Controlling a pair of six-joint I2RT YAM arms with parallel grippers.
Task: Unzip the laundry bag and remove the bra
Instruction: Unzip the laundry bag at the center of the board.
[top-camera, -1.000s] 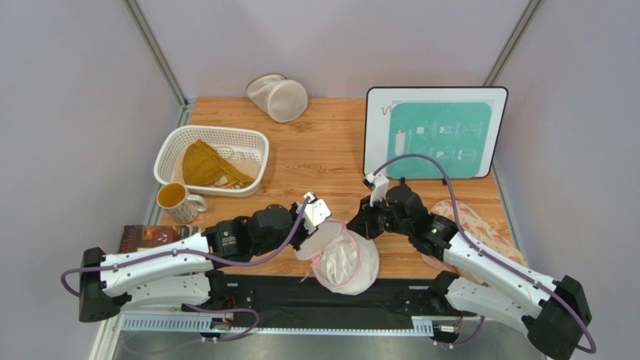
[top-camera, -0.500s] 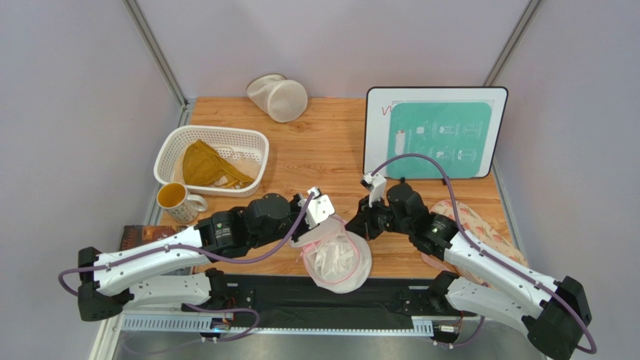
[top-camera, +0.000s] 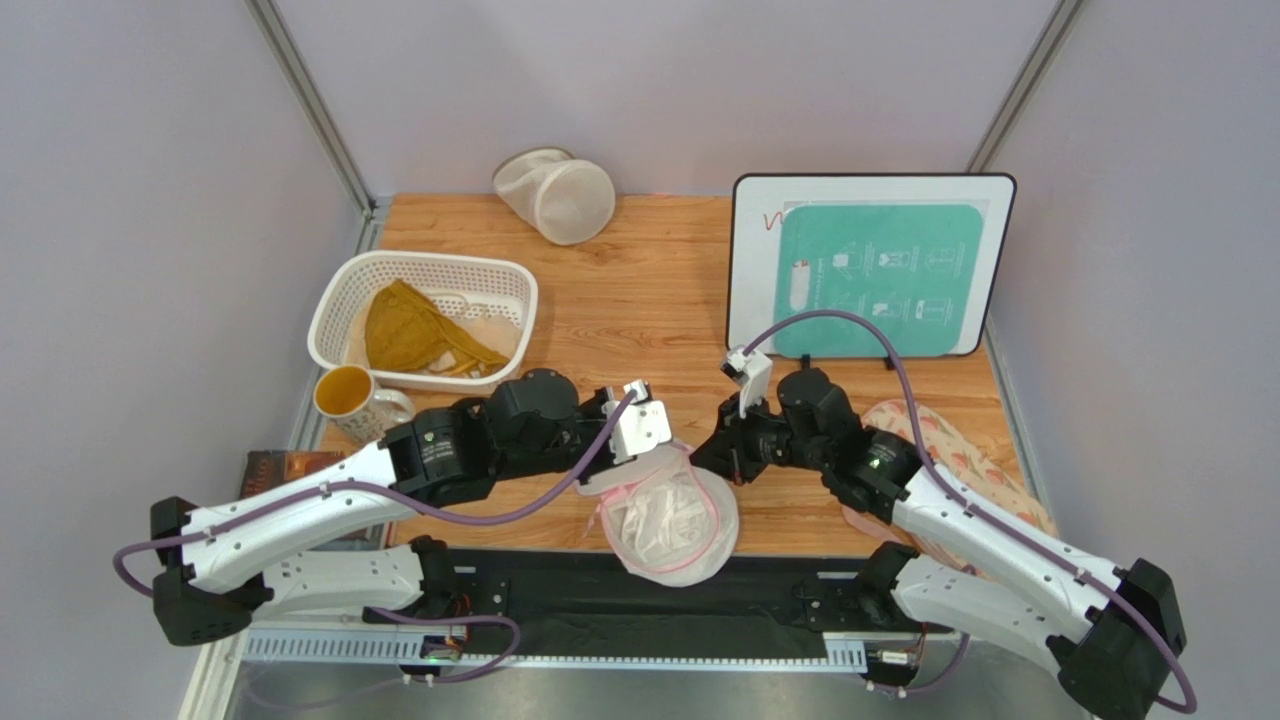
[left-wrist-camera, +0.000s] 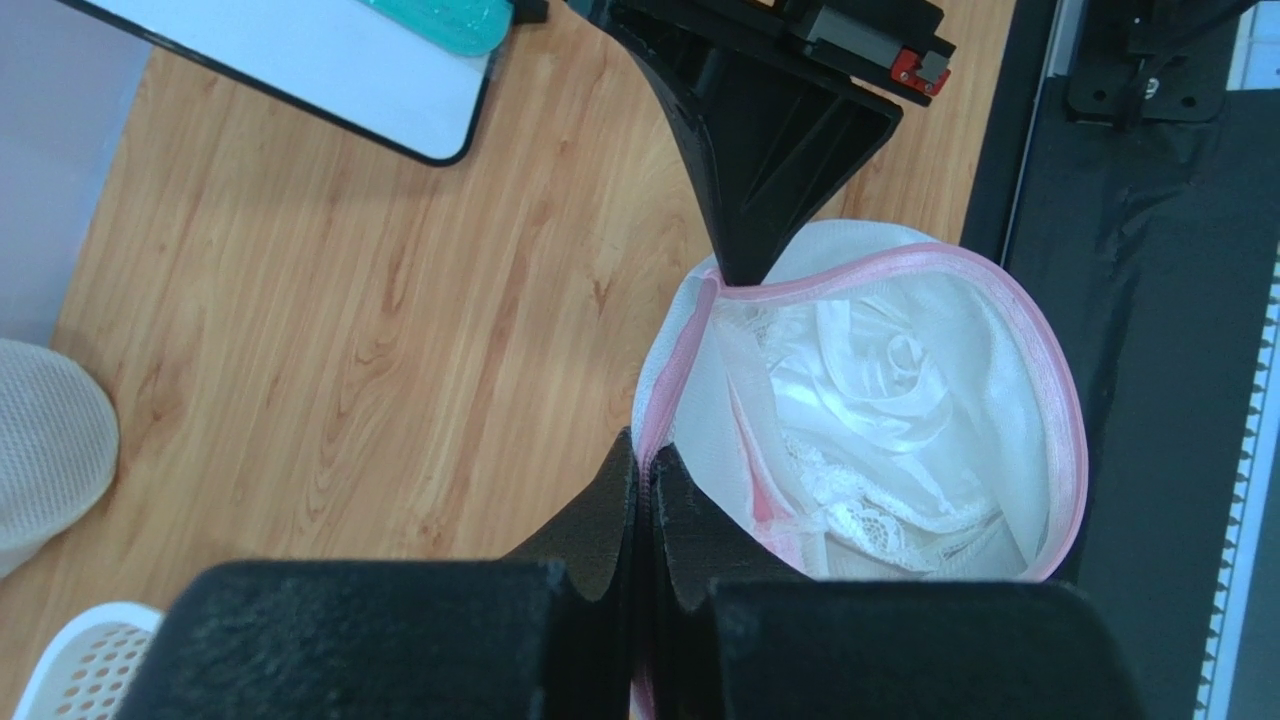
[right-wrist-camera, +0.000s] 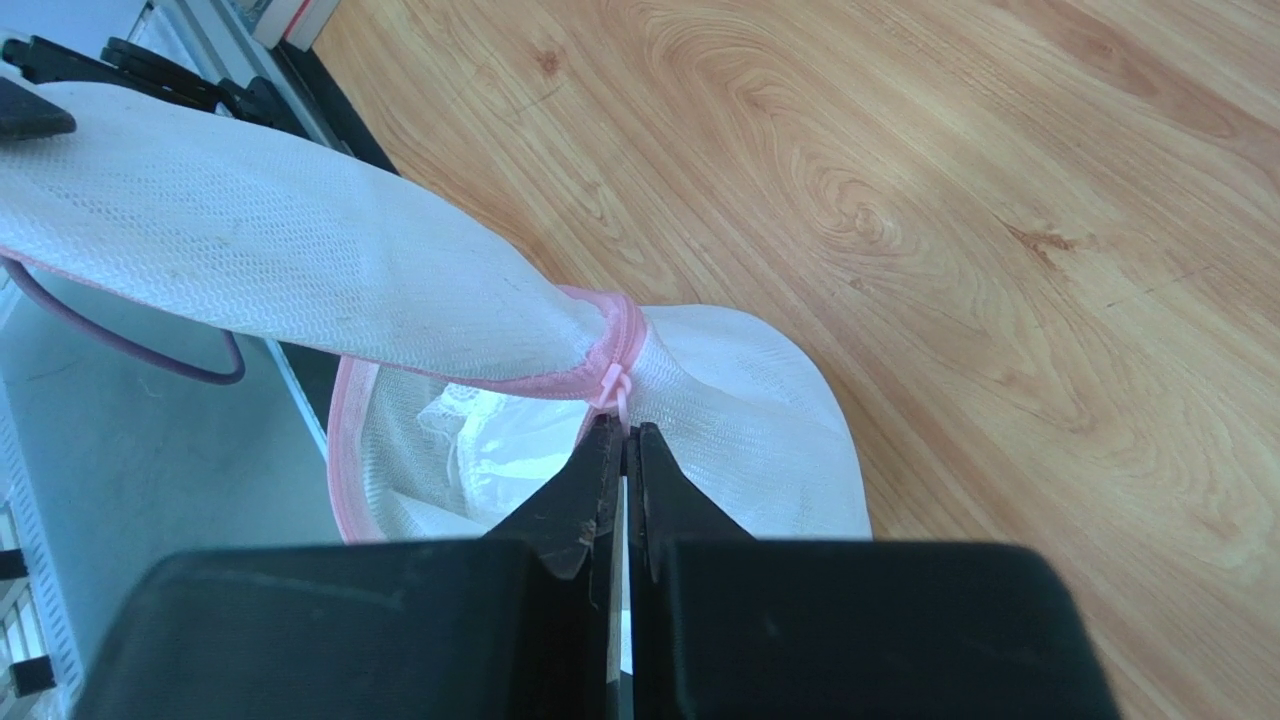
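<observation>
Left gripper (left-wrist-camera: 646, 468) stays clenched on the pink trim and right gripper (right-wrist-camera: 624, 432) pinches the zipper end opposite. In the last second we've tugged the laundry bag (right-wrist-camera: 271, 248) slightly upward at the table (top-camera: 646, 300) front edge, mouth gaping. The bra (left-wrist-camera: 887, 375) lies exposed inside, so it looks ready to be pulled out.

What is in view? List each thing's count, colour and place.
laundry bag: one, white mesh, pink trim, near centre
bra: one, white, inside laundry bag
cylindrical mesh bag: one, cream, far edge
basket: one, white, left
garment: one, mustard-yellow, in basket
mug: one, white, beside basket
book: one, dark, near left
board: one, teal-and-white, far right
patterned cloth: one, pink, near right
table: one, wooden, beneath everything
left pincer: one, black, shut on laundry bag
right pincer: one, black, shut on laundry bag
</observation>
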